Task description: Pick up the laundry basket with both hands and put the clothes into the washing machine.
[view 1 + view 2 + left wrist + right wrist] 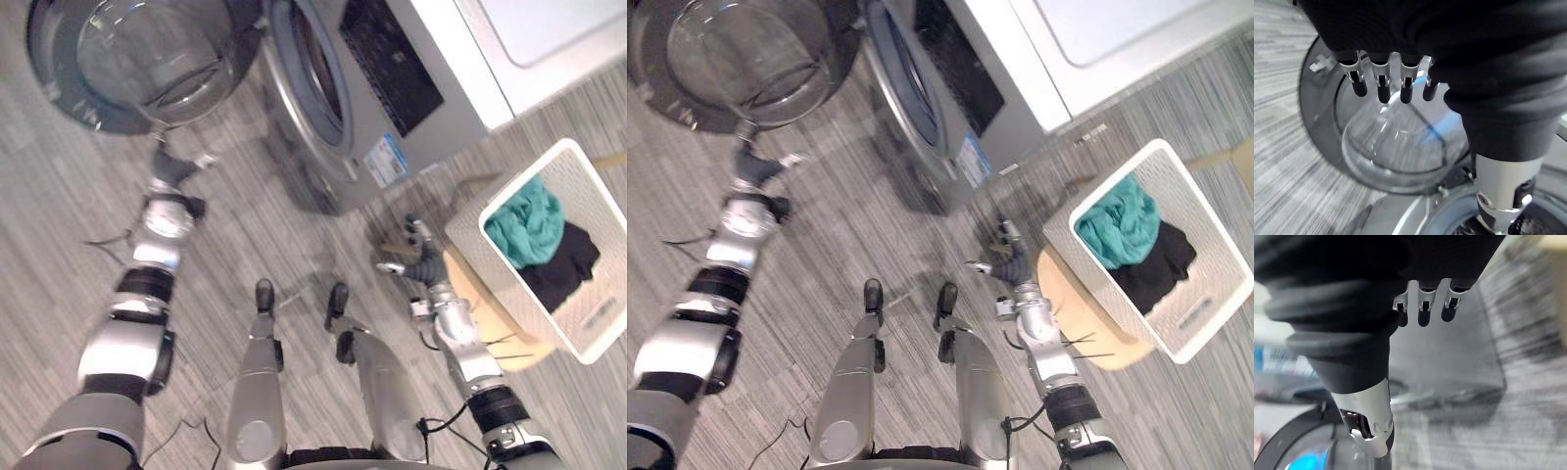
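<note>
Grey streaked plank floor (pixel 59 196), white unit (pixel 549 39) along the far side; low tan wooden stool (pixel 477 302) at right

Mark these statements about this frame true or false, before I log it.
1. The washing machine has its door swung open. True.
2. The laundry basket holds a teal cloth and a black cloth. True.
3. Both hands are lifting the basket. False: it rests on a wooden stool. The left hand is over by the door, and the right hand is beside the basket, apparently not touching it.
4. The left hand grips a garment. False: its fingers are relaxed and it holds nothing.
5. The right hand is open and empty. True.
</note>
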Robot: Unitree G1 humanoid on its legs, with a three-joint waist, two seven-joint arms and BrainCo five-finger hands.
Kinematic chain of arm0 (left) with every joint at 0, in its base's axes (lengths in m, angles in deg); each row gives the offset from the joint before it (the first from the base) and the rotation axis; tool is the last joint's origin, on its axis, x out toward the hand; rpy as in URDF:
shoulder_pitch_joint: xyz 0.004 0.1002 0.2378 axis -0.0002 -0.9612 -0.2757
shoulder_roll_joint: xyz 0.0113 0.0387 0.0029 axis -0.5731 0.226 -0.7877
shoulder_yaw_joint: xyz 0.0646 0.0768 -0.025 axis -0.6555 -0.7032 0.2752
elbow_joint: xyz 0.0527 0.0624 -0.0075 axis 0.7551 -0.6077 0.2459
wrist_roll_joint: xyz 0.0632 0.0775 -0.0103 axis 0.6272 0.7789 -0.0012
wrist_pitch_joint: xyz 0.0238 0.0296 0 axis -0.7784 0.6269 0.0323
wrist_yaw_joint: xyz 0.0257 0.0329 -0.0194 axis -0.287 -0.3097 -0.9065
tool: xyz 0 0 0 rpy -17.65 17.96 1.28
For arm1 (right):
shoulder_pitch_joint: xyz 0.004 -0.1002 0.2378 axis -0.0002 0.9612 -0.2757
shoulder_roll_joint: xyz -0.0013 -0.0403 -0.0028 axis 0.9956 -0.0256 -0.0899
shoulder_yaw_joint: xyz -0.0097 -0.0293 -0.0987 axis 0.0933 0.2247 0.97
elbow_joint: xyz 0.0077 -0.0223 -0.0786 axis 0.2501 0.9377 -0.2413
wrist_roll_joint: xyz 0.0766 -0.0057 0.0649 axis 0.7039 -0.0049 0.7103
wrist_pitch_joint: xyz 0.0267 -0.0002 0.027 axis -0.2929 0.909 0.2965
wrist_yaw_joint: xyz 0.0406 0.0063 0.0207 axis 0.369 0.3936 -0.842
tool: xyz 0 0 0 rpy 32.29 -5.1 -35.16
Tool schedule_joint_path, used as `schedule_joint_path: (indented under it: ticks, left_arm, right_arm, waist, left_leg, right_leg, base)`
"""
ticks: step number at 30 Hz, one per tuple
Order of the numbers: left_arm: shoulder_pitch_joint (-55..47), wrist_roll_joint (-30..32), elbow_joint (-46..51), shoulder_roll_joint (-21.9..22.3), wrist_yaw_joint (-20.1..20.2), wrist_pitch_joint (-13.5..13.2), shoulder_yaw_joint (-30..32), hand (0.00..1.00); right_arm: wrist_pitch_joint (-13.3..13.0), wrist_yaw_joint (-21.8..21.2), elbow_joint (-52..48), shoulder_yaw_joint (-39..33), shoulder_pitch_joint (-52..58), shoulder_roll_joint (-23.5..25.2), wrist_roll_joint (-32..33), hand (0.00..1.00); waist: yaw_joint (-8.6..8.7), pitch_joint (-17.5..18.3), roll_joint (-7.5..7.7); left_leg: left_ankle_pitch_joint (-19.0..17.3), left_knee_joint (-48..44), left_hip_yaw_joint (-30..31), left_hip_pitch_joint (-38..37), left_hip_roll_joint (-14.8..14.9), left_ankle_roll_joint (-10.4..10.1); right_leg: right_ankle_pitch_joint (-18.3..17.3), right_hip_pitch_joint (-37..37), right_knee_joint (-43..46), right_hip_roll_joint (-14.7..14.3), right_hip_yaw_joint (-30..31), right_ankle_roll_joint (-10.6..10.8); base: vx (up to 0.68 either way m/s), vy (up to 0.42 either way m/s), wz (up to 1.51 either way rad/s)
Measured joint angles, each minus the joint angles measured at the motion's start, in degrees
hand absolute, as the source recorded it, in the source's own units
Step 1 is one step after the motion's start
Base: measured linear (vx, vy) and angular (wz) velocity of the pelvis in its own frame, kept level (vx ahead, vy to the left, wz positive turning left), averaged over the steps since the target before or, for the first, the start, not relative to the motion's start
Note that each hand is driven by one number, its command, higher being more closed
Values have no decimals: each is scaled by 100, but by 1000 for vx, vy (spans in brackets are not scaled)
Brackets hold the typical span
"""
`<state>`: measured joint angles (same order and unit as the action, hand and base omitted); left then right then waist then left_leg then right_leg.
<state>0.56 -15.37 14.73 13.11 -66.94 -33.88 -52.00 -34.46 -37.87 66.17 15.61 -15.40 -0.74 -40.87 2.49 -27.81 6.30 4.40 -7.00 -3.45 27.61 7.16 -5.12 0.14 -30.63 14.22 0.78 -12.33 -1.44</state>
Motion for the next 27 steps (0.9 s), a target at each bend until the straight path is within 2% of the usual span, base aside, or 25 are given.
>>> schedule_joint_path:
  ticks: [4,7,11,15,17,18,19,21,23,27]
  left_arm:
    - [19,17,11,-13,84,44,194,0]
    - [171,5,200,-22,62,213,801,0]
    - [166,7,682,-6,61,250,1313,0]
    - [42,8,1124,243,45,239,1405,0]
    - [-342,8,1522,571,29,213,1355,0]
    - [-845,9,1907,891,-8,186,1289,0]
    - [-976,11,1985,970,-23,171,1263,0]
    - [-2050,20,2488,1648,-73,101,979,0]
    - [-2907,35,2793,2147,-54,23,771,0]
    - [-4193,78,2787,2898,-1,-31,607,0]
  right_arm:
    - [-86,66,-469,-170,222,199,194,0]
    - [-220,79,-1369,-387,639,450,341,0]
    - [-299,196,-2329,-646,1215,621,427,0]
    - [-329,204,-2755,-711,1333,759,424,0]
    - [-341,249,-2788,-709,1325,818,420,0]
    - [-341,323,-2787,-709,1324,885,410,0]
    - [-340,332,-2787,-709,1324,906,400,0]
    - [-337,430,-2779,-710,1336,960,278,0]
    - [-333,503,-2731,-714,1334,959,95,0]
    - [-234,580,-2150,-791,1228,872,-264,0]
  waist:
    - [-20,-1,23]
    - [-28,-20,59]
    - [-67,-22,60]
    - [-168,-26,54]
    - [-210,-29,49]
    - [-223,-33,44]
    - [-226,-33,44]
    - [-291,-37,33]
    - [-323,-28,17]
    - [-221,186,-142]
  left_leg:
    - [-93,-175,-118,198,97,60]
    - [-313,-647,-157,601,223,67]
    - [-651,-1244,-193,816,367,107]
    - [-786,-1429,-306,790,438,134]
    - [-842,-1502,-389,688,446,131]
    - [-856,-1500,-503,521,436,138]
    - [-866,-1500,-524,469,432,135]
    - [-978,-1456,-732,-8,387,139]
    - [-1037,-1304,-932,-414,354,125]
    - [-1122,-1089,-1376,-836,296,168]
  right_leg:
    - [169,-24,-313,-85,104,48]
    - [315,-126,-539,-168,113,52]
    - [323,-77,-524,-232,93,77]
    - [225,-64,-376,-235,121,177]
    - [120,-52,-170,-197,137,118]
    - [9,-18,51,-135,156,150]
    - [-11,3,89,-122,153,143]
    - [-245,203,395,-51,319,119]
    - [-346,377,474,-47,502,151]
    - [-270,544,269,-146,948,162]
  base:
    - [15,7,-19]
    - [3,15,-16]
    - [64,27,-10]
    - [65,8,-12]
    - [62,-10,-7]
    - [73,-11,-5]
    - [89,-19,-9]
    - [69,-12,-25]
    - [51,0,-43]
    - [54,28,-60]
